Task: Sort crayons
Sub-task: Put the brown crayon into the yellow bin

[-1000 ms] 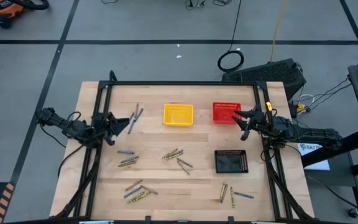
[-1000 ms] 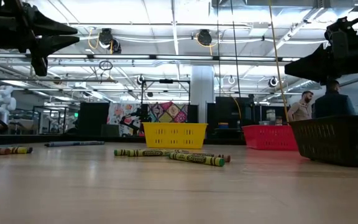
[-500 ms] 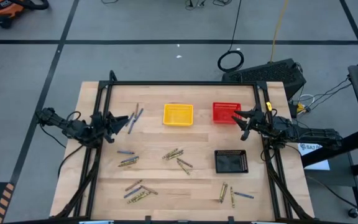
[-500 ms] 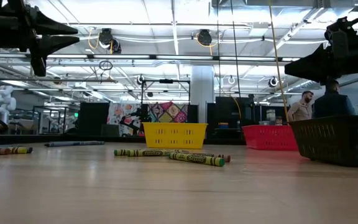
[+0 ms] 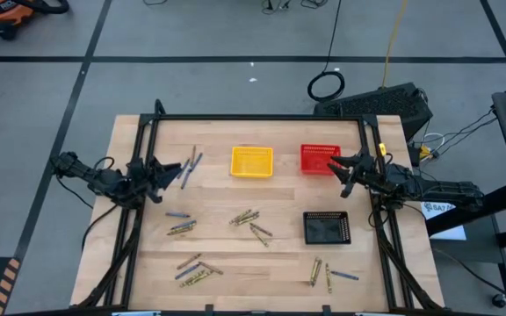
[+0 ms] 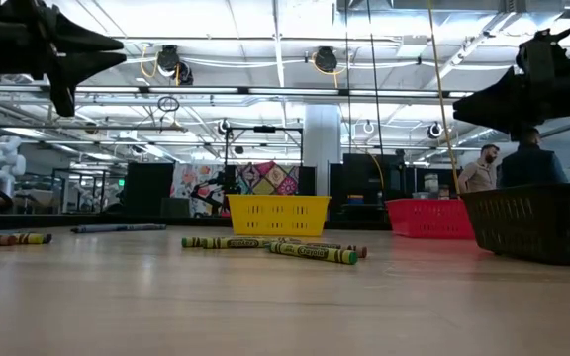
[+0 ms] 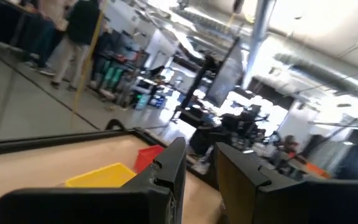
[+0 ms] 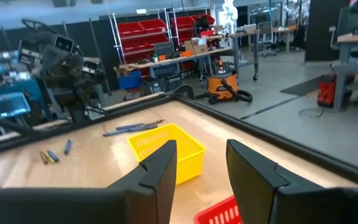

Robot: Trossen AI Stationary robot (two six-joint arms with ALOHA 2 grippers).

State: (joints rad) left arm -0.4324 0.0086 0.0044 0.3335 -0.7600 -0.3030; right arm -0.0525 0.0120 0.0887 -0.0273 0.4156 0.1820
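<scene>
Many thin crayons lie flat on the wooden table in loose groups: some at the far left [image 5: 189, 168], some at mid left [image 5: 180, 226], a cluster in the middle [image 5: 251, 224], some near the front left [image 5: 193, 270] and some near the front right [image 5: 327, 275]. The low view shows the middle cluster [image 6: 285, 247]. My left gripper [image 5: 176, 170] hovers open and empty above the table's far left part. My right gripper [image 5: 339, 169] hovers open and empty over the red basket [image 5: 320, 159]. Both also show high up in the low view, the left gripper [image 6: 107, 54] and the right gripper [image 6: 468, 104].
A yellow basket [image 5: 251, 161], the red basket and a black basket [image 5: 327, 227] stand on the table's far and right part. A black frame [image 5: 253, 118] runs along the table's far edge and sides. People stand in the room beyond the table [image 6: 483, 168].
</scene>
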